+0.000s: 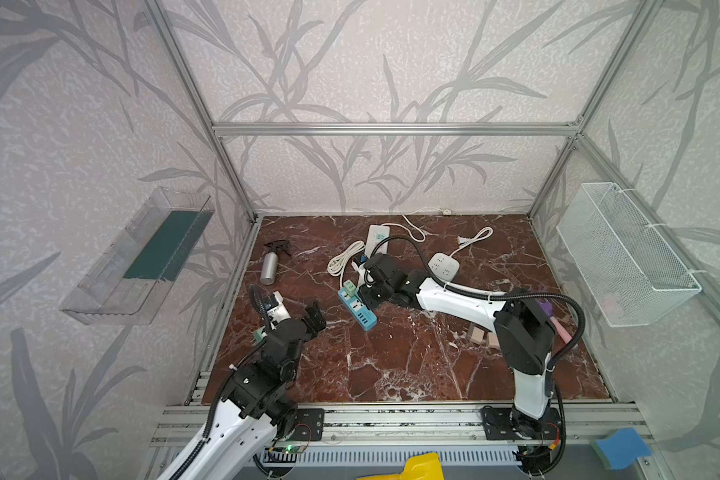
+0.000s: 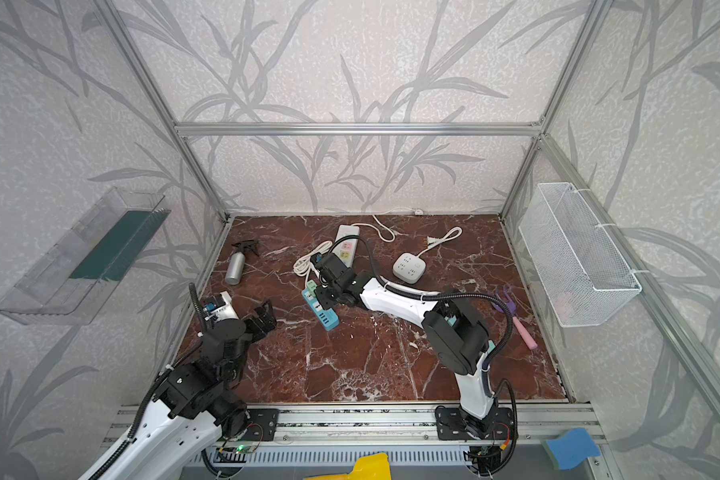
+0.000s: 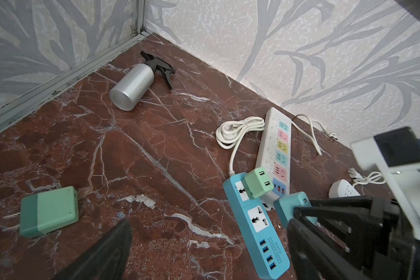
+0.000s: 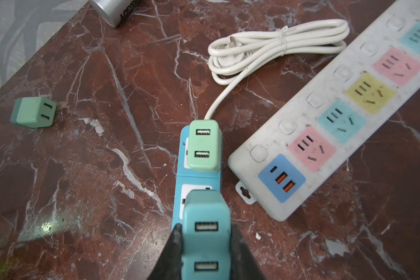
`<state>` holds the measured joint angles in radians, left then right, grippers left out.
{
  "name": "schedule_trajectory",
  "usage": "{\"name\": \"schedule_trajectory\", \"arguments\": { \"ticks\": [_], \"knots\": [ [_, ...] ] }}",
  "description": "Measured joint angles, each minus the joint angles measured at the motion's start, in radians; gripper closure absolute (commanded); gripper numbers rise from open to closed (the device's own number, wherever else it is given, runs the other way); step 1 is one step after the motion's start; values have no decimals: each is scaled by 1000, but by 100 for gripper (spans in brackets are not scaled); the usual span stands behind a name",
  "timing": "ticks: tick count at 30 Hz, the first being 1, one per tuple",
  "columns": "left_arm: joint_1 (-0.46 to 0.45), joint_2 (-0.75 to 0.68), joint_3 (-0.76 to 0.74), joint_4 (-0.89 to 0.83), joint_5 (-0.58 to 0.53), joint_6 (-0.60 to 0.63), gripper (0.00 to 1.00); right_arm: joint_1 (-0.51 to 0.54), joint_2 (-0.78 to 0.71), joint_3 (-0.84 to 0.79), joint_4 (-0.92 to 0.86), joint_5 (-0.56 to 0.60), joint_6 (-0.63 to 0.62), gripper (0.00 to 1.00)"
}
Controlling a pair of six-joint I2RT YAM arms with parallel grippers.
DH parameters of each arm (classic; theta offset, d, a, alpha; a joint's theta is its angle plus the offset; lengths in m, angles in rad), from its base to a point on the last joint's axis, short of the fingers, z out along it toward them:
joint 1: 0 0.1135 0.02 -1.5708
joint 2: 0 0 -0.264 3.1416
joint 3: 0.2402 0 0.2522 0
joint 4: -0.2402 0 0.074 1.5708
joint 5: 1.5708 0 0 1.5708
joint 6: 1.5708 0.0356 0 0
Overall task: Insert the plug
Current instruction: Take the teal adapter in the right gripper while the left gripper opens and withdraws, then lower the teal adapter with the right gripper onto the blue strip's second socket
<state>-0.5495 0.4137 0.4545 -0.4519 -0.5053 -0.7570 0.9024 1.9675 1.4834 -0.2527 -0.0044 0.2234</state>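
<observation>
Teal plug [image 4: 205, 230] pinched in right jaws over blue strip [image 3: 252, 232]; green plug [image 4: 204, 145] socketed; left jaws wide, empty.

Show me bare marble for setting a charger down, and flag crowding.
Free: the red-brown marble between the blue power strip and the aluminium front rail; also between the silver spray bottle and the coiled white cable. Crowded: around the white socket strip.

Blue power strip [image 3: 257, 225], near end beside its USB ports: "S204", with a smaller boxed line too fine to read. Dark lettering on the silver spray bottle [image 4: 114, 9] is cut off.
</observation>
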Motion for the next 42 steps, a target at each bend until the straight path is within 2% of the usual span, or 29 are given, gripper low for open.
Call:
{"name": "schedule_trajectory", "arguments": {
  "ticks": [22,42],
  "knots": [
    [1,-73,0,-13,5,-5,1,27,69,11,6,69,12,100],
    [1,-78,0,-13,10,-4,1,68,178,140,-33,154,-12,100]
  ]
}}
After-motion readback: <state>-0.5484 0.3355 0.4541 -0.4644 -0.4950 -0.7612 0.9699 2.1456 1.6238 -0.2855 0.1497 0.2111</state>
